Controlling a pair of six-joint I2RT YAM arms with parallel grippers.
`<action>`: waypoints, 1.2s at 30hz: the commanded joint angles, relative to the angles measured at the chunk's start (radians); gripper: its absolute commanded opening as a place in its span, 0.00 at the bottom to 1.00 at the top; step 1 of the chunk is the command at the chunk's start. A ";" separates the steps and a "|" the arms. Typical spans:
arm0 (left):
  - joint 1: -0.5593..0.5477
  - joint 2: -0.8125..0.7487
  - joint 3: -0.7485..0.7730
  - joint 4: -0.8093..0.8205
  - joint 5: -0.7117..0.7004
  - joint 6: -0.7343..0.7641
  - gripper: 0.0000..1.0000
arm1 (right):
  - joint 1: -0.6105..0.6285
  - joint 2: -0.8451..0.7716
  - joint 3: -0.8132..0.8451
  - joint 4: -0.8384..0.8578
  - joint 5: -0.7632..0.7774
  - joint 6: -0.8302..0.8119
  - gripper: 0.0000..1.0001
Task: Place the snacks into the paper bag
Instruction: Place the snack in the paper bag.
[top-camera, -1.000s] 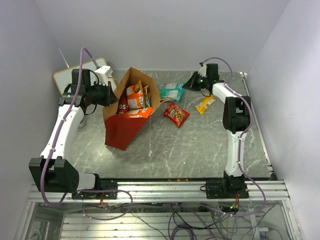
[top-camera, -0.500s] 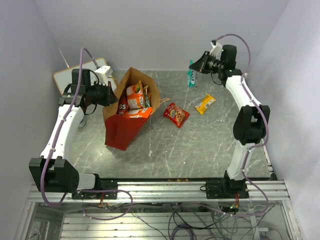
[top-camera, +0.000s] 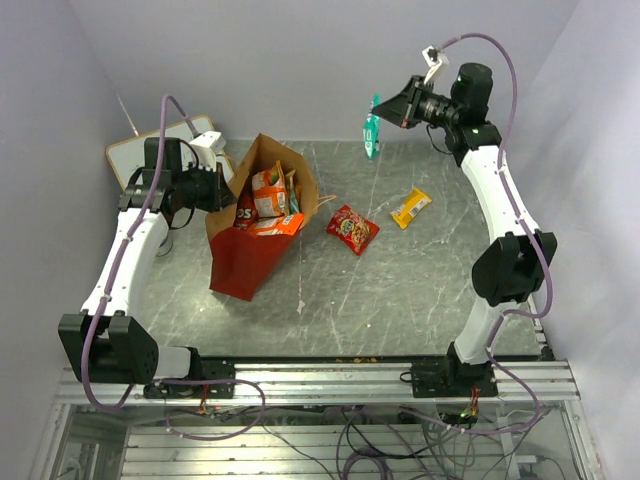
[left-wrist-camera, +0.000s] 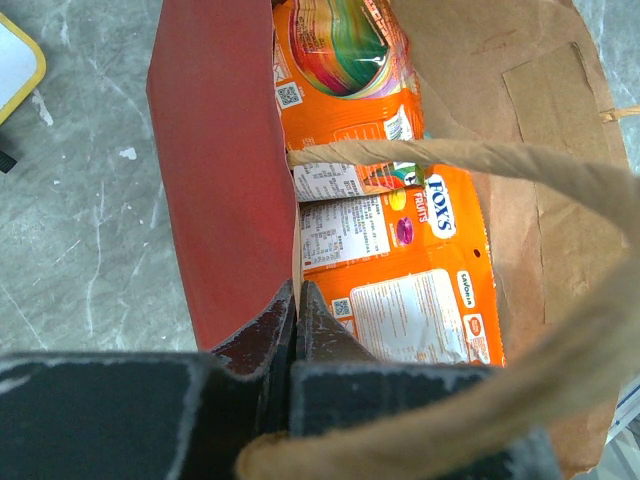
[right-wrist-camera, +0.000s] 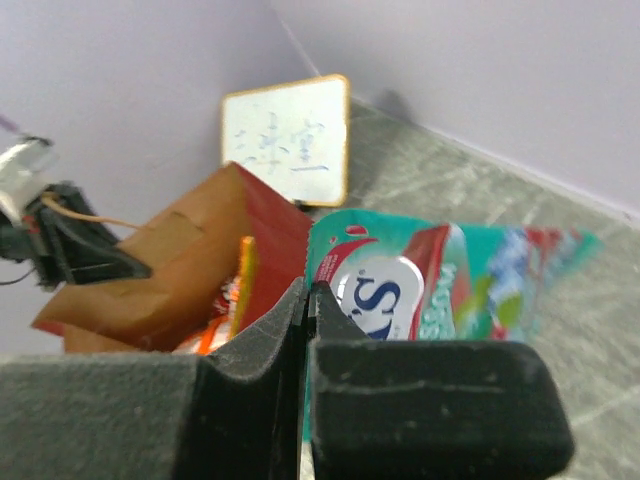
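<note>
The red paper bag (top-camera: 250, 255) lies open on the table, brown inside, holding several orange snack packets (top-camera: 270, 190). My left gripper (top-camera: 222, 188) is shut on the bag's left wall edge (left-wrist-camera: 293, 250), one finger outside and one inside. My right gripper (top-camera: 385, 112) is shut on a teal packet (top-camera: 371, 130) and holds it high in the air at the back, right of the bag; the packet shows in the right wrist view (right-wrist-camera: 420, 285). A small red packet (top-camera: 352, 228) and a yellow packet (top-camera: 411, 207) lie flat on the table.
A white writing board (top-camera: 150, 150) leans at the back left beside the left arm; it also shows in the right wrist view (right-wrist-camera: 285, 140). A paper handle (left-wrist-camera: 480, 160) of the bag arches across the left wrist view. Walls close in the back and sides.
My right gripper has lifted the teal packet off the table and carried it up and back. The left arm and the bag have not moved.
</note>
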 joint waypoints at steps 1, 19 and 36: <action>-0.010 0.001 0.000 0.054 0.029 -0.001 0.07 | 0.058 -0.019 0.156 -0.011 -0.110 -0.042 0.00; -0.010 -0.022 -0.021 0.068 0.017 -0.004 0.07 | 0.366 0.151 0.404 0.054 -0.217 0.090 0.00; -0.009 -0.041 -0.028 0.078 -0.006 -0.011 0.07 | 0.483 0.233 0.291 0.144 -0.190 0.196 0.00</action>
